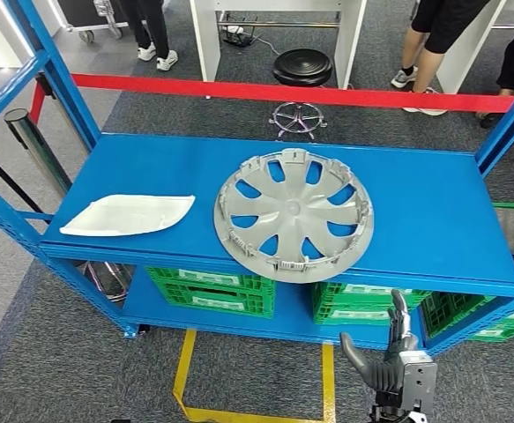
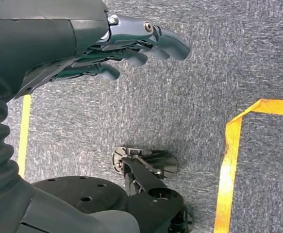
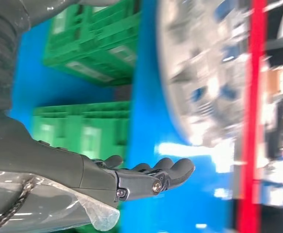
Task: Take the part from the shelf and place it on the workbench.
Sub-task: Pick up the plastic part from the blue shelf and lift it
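Right hand point(image 1: 392, 357) hangs empty, fingers spread, below the shelf's point(image 1: 434, 211) front edge; the hubcap point(image 1: 294, 214) looks light, stiff, slippery: best gripped by its overhanging rim.

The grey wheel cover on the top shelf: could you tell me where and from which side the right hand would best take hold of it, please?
Probably at the near rim of the wheel cover, from the robot's side. It lies flat, and that edge slightly overhangs the front of the blue shelf, leaving room for fingers beneath. The right hand is open below it.
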Controlling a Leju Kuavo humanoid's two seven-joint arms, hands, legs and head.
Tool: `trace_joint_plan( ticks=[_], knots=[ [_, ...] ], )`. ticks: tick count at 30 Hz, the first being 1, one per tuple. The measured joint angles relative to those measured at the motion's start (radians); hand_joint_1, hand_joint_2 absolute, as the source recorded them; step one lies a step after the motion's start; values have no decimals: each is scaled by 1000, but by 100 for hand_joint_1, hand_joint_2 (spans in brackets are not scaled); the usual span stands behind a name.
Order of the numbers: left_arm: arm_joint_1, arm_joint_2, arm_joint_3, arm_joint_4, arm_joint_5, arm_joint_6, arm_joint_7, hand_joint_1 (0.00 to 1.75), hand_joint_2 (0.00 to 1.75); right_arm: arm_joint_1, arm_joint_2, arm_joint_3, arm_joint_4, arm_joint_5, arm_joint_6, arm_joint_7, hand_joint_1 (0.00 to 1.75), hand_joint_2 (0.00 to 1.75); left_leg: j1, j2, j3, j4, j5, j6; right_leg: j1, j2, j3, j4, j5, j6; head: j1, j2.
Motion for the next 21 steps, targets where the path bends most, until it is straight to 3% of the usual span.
trace_joint_plan(
  ticks=[9,21],
  knots=[
    [-9,3,-35,2,2,5,15,0,175,8,-93,214,-190,127,-105,-11,0,175,0,0,0,0,0,0,0,0,0,0,0,0,0,0],
    [-18,24,-101,4,-23,-24,44,0,175,-36,-208,454,-183,434,-237,101,0,175,0,0,0,0,0,0,0,0,0,0,0,0,0,0]
  ],
)
